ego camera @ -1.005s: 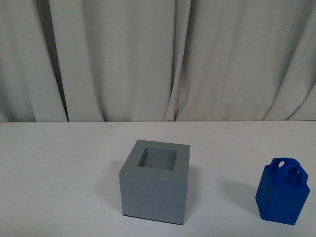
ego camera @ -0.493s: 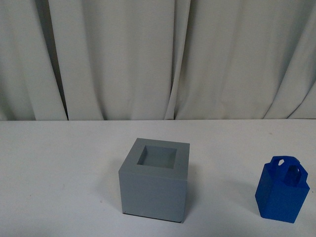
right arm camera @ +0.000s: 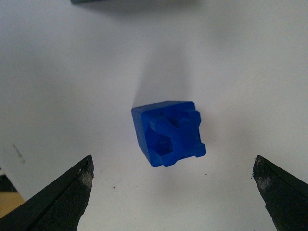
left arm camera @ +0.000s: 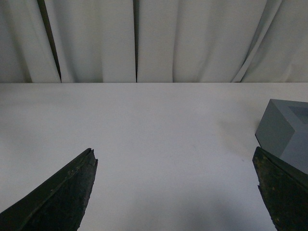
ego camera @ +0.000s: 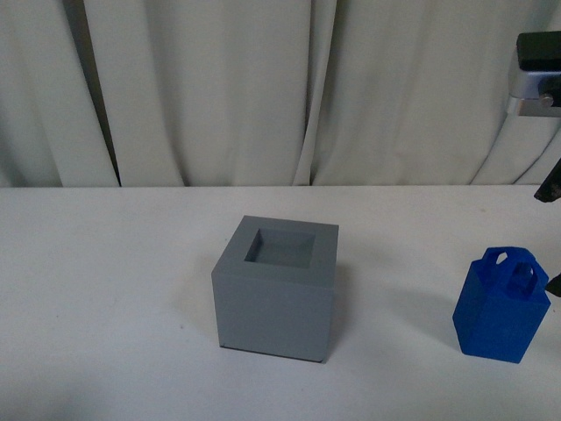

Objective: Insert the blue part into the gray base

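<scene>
The gray base (ego camera: 276,298) stands mid-table, and its square recess (ego camera: 280,248) is empty. The blue part (ego camera: 501,307) stands upright on the table to its right, well apart from it, handle on top. My right gripper (right arm camera: 173,161) is open and hangs above the blue part (right arm camera: 168,132), which lies between the spread fingers without touching them. Part of the right arm (ego camera: 536,74) shows at the front view's right edge. My left gripper (left arm camera: 173,151) is open and empty over bare table, with the gray base (left arm camera: 284,132) off to one side of it.
The white table (ego camera: 105,289) carries only these two things. White curtains (ego camera: 219,96) hang along its far edge. A strip of the gray base (right arm camera: 130,1) shows at the edge of the right wrist view.
The right arm has come into the front view at the right edge, above the blue part. The whole scene sits slightly higher in the picture. Both objects stay where they were on the table.
</scene>
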### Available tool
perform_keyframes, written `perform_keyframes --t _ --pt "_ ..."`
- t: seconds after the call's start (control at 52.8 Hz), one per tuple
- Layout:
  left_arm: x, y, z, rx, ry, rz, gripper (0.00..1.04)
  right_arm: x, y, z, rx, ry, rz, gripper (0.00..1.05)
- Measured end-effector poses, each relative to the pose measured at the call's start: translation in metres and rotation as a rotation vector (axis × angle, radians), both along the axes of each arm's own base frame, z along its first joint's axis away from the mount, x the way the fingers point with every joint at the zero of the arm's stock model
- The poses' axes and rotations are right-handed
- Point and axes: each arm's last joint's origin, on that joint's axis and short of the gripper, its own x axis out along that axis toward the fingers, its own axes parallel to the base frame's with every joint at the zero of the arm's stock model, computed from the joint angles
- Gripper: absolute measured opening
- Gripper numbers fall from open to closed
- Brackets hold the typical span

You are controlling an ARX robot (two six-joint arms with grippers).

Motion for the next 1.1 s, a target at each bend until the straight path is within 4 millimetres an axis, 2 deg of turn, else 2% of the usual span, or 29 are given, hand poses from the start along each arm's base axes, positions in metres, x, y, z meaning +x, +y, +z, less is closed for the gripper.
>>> perform_keyframes --t 0.36,0.55,1.1 --pt "0.0 0.0 0.0 0.0 0.0 0.0 0.99 0.035 0.012 -0.015 -0.132 0.159 0.099 0.97" --pt "0.0 0.0 0.0 0.0 0.0 0.0 0.99 0.045 0.02 -0.023 -0.151 0.2 0.12 0.97" --pt "0.0 0.0 0.0 0.0 0.0 0.0 0.99 0.065 0.027 -0.049 -0.194 0.217 0.108 0.97"
